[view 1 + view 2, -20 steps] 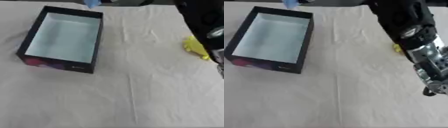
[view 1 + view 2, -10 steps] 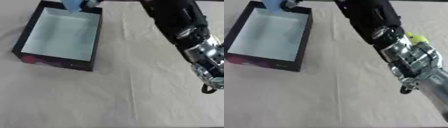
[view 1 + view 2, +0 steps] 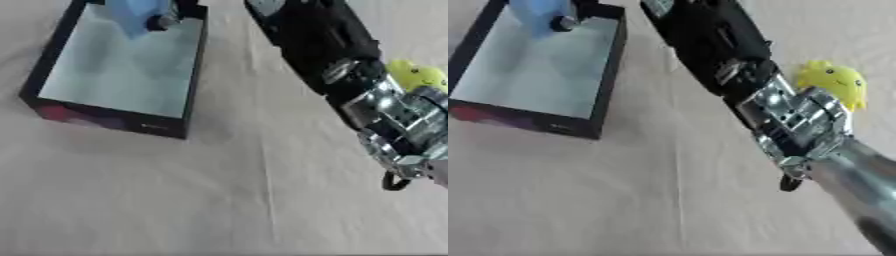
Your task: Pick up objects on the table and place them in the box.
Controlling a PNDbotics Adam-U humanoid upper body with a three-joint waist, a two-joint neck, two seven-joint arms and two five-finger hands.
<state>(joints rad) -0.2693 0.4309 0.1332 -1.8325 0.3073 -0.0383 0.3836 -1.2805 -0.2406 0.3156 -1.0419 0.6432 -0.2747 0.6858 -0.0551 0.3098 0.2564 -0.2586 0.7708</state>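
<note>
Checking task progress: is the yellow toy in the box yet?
No. The yellow toy lies on the cloth to the right of the right arm, well apart from the box.

R arm (image 3: 798, 120) runs diagonally across the view from lower right to top centre: silver tube at the bottom, silver jointed section mid-way, black forearm (image 3: 319, 40) above that, w/ a small black loop hanging off the silver part. R hand itself is mostly past the top edge; only a dark fingertip (image 3: 164, 21) shows near the upper left, so can't tell if fingers are curled or straight. L arm & L hand don't show in either eye view.
</note>
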